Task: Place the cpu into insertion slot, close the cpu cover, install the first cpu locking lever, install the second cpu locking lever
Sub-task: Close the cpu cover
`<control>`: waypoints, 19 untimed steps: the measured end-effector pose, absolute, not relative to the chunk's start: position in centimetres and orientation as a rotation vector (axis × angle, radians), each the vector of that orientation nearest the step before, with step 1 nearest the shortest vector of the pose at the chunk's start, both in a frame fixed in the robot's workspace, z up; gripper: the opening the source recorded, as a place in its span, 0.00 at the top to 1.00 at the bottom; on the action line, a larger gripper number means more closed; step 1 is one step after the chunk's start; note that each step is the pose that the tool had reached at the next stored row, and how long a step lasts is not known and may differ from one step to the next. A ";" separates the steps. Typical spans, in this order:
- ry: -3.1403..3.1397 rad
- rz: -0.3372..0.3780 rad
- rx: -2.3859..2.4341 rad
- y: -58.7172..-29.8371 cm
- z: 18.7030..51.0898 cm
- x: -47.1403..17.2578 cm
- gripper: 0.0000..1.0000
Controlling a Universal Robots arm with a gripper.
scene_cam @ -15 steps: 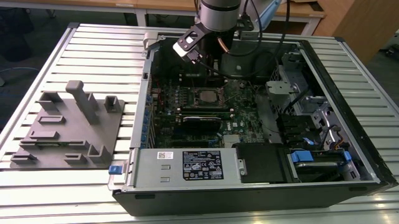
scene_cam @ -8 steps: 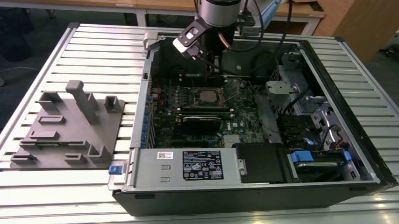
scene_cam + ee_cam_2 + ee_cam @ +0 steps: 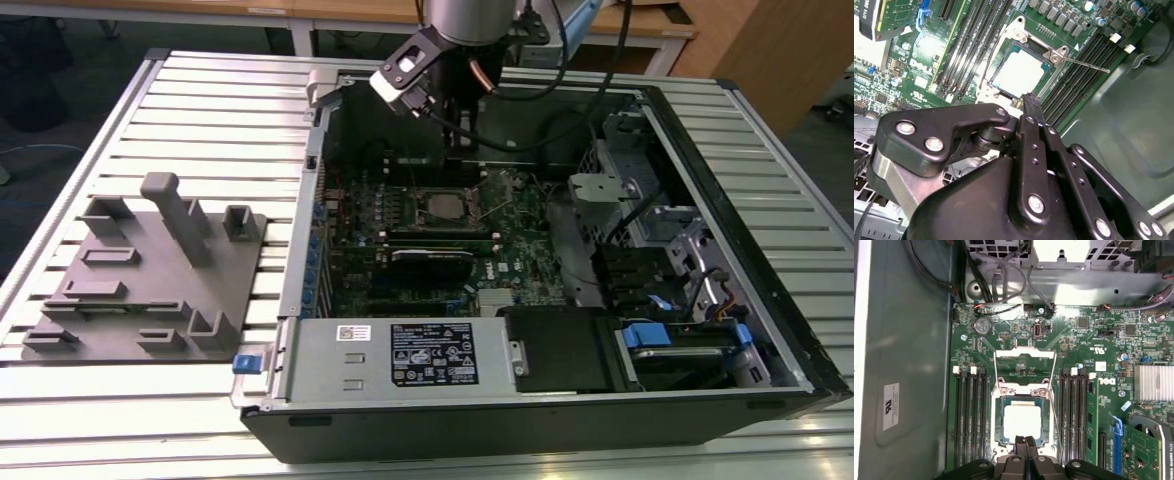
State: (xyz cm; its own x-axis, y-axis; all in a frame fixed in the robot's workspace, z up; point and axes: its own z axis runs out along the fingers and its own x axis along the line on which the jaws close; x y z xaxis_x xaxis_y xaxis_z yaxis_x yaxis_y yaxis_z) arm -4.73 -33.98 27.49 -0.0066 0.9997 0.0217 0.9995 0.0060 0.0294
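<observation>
The cpu (image 3: 1021, 421) is a silvery square chip lying in the insertion slot (image 3: 999, 412) on the green motherboard (image 3: 1019, 337). The cpu cover (image 3: 1004, 390), a metal frame, stands swung open beyond the chip, which lies bare in the socket. One thin wire locking lever (image 3: 1058, 415) runs along one side of the socket and another (image 3: 996, 370) along the other. In the second wrist view a lever rod (image 3: 1084, 65) sticks out from the socket past the cpu (image 3: 1021, 72). My gripper (image 3: 1024, 439) (image 3: 1031, 100) hangs just above the socket's edge, fingers shut together with nothing between them.
The motherboard sits inside an open computer case (image 3: 747, 330) on a slatted table. Black memory slots (image 3: 971, 415) flank the socket. A grey fixture block (image 3: 147, 270) stands at the exterior view's left. Cables (image 3: 1004, 280) and drive cages (image 3: 667, 260) crowd the case's sides.
</observation>
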 end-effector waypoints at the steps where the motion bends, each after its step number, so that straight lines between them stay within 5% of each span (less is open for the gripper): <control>1: 2.224 0.057 2.210 -34.0 27.5 -4.7 0.89; 19: 2.224 0.057 2.210 -34.0 27.5 -2.6 0.89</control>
State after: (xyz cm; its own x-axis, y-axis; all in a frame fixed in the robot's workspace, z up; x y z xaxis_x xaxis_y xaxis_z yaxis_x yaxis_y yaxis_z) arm -2.58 -33.98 27.50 -0.0065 0.9997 0.0217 0.9995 0.0059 0.0294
